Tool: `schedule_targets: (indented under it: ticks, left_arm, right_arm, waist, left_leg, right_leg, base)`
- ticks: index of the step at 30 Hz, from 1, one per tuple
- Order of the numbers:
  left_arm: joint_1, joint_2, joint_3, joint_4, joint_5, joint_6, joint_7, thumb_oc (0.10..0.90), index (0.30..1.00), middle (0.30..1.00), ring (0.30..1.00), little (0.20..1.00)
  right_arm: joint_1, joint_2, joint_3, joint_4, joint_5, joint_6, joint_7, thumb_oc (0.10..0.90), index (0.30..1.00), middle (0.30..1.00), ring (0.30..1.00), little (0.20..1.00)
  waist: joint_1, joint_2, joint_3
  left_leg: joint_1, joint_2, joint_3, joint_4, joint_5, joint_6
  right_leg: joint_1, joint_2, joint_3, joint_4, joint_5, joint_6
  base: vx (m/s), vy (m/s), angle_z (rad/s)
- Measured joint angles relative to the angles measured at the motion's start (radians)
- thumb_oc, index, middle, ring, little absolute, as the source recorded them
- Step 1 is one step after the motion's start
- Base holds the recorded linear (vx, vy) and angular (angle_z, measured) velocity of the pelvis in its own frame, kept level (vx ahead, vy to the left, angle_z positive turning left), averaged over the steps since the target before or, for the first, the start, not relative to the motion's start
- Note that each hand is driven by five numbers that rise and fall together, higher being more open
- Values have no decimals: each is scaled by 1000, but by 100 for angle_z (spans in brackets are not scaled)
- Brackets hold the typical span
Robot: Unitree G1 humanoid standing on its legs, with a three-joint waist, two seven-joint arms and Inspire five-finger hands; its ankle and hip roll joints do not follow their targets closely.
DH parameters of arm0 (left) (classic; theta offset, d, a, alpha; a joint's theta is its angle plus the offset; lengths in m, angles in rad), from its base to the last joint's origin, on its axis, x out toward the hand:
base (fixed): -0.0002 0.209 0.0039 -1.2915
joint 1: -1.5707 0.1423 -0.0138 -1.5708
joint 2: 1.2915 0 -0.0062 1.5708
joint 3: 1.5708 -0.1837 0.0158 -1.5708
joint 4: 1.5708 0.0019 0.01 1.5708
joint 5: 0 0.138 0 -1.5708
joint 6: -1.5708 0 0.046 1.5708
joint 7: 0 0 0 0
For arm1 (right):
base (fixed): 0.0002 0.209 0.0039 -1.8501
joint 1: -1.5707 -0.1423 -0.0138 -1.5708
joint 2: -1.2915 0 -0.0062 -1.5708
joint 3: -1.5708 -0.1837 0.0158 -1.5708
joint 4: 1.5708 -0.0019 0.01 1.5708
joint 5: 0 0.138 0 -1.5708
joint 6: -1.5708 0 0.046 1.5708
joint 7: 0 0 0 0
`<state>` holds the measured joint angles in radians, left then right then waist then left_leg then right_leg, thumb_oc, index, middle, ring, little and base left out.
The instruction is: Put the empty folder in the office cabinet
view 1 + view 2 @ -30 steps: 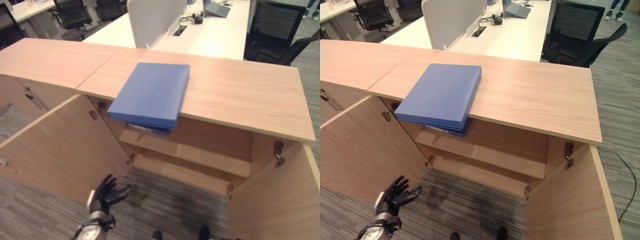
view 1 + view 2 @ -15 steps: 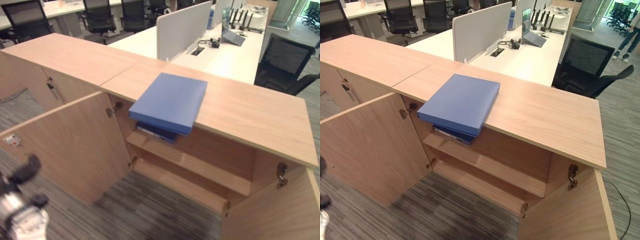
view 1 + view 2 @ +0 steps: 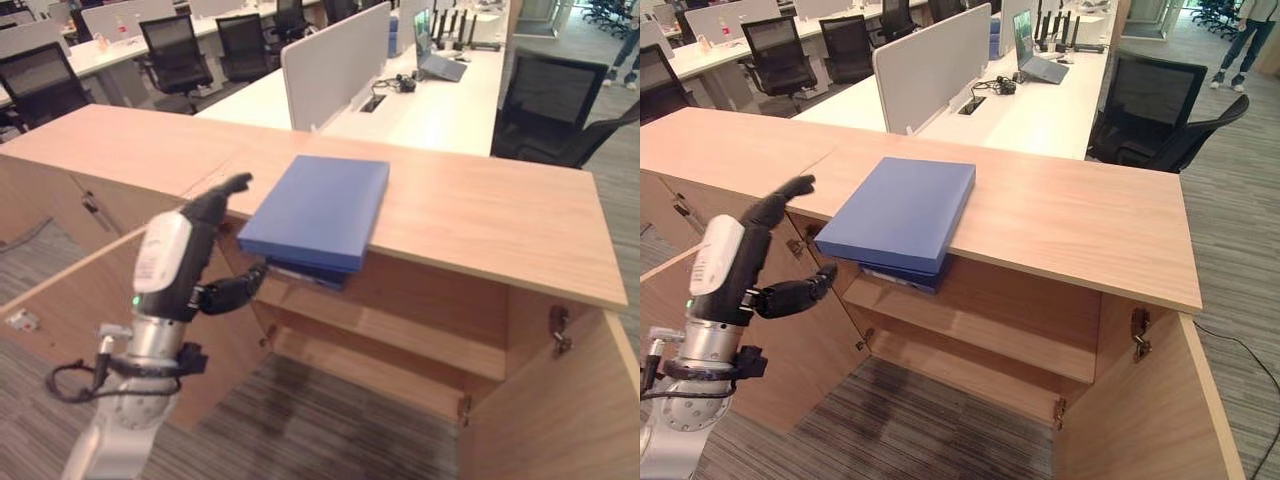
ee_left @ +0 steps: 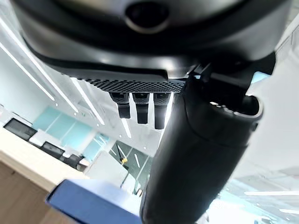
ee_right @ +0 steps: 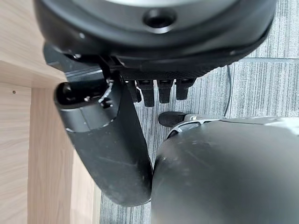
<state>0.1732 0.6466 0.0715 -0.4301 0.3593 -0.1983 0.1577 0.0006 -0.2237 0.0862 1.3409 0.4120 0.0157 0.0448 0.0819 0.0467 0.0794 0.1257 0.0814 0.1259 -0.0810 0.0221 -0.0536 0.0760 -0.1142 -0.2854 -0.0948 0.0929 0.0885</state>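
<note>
The blue folder (image 3: 318, 208) lies flat on top of the wooden cabinet (image 3: 500, 215). Its near edge sticks out over the front edge of the top. Nothing holds it yet.

Both cabinet doors stand open. The left door (image 3: 60, 300) swings out toward the robot, and the right door (image 3: 560, 400) shows at the lower right. Inside there is a shelf (image 3: 390, 335). Something dark blue (image 3: 305, 272) sits on the shelf right under the folder, but it is hard to tell what it is.

The left hand (image 3: 205, 225) is up in the air, just beside the left edge of the folder. Its fingers are straight and spread, and the thumb sticks out below, near the underside of the top. It looks close to the folder, but I cannot say for sure that it touches. In the left wrist view the folder's blue corner (image 4: 88, 200) shows just past the hand.

The right hand (image 5: 112, 140) hangs low over the grey carpet, next to the right door. Its fingers look relaxed and hold nothing.

The step in hand is the reach for the folder. Next, the left hand has to close on the part that sticks out, thumb under and fingers on top. Then it must lift the folder off and slide it down onto the shelf.
</note>
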Motion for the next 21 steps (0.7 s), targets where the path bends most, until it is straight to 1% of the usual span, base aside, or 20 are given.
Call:
schedule_targets:
  ticks: [3, 7, 8, 12, 16, 20, 21]
  left_arm:
    - [-6, 54, -52, 0, 4, -11, -33, 800, 900, 900, 900, 900]
    - [-34, 78, -89, 17, 18, -18, -48, 800, 900, 900, 900, 900]
    - [-40, 87, -89, 31, 44, -22, -56, 800, 900, 900, 900, 900]
    - [-43, 87, -89, 77, 60, -21, -57, 800, 900, 900, 900, 900]
    - [-64, 86, -93, 152, 130, -19, -57, 800, 900, 900, 900, 900]
    - [-101, 87, -129, 202, 202, 0, -38, 800, 900, 900, 900, 900]
    - [-125, 87, -155, 224, 233, 1, -27, 800, 900, 900, 900, 900]
  right_arm:
    - [0, 2, -1, -1, 1, 0, 1, 800, 900, 900, 900, 900]
    - [1, 3, 0, -1, 1, 0, 2, 800, 900, 900, 900, 900]
    - [0, 3, 0, -1, 1, 0, 3, 800, 900, 900, 900, 900]
    - [3, 7, 1, -1, 1, 1, 3, 800, 900, 900, 900, 900]
    - [2, 9, 10, 0, 1, 2, 3, 800, 900, 900, 900, 900]
    - [6, 10, 18, 2, 0, 2, 2, 800, 900, 900, 900, 900]
    - [10, 11, 18, 0, 0, 1, 0, 800, 900, 900, 900, 900]
  waist:
    - [-2, -4, -1]
    - [-6, -7, -2]
    - [-13, -7, -2]
    - [-25, -13, -5]
    - [-26, -19, -10]
    - [-27, -26, -17]
    - [-26, -28, -22]
  left_leg:
    - [-1, 0, 0, -3, -4, -6]
    - [0, 0, 2, -3, -3, -4]
    - [1, 0, 3, -3, 1, 1]
    - [12, 0, 7, 1, 4, 2]
    - [16, 0, 14, 1, 4, 1]
    - [16, 0, 21, -3, 2, 0]
    - [17, 0, 21, -3, 0, 0]
  right_leg:
    - [0, 0, 1, 0, 2, -1]
    - [0, 1, 2, 0, 3, -2]
    - [0, 1, 4, 0, 3, -2]
    - [3, 2, 9, 0, 7, -9]
    - [3, 2, 16, 0, 6, -7]
    - [2, 3, 23, 0, 8, -7]
    - [1, 3, 23, 0, 9, -7]
  base:
    - [0, 0, 0]
    - [0, 0, 0]
    - [0, 0, 0]
    - [7, 8, -3]
    - [7, 1, -3]
    - [13, -2, -5]
    - [8, 1, -7]
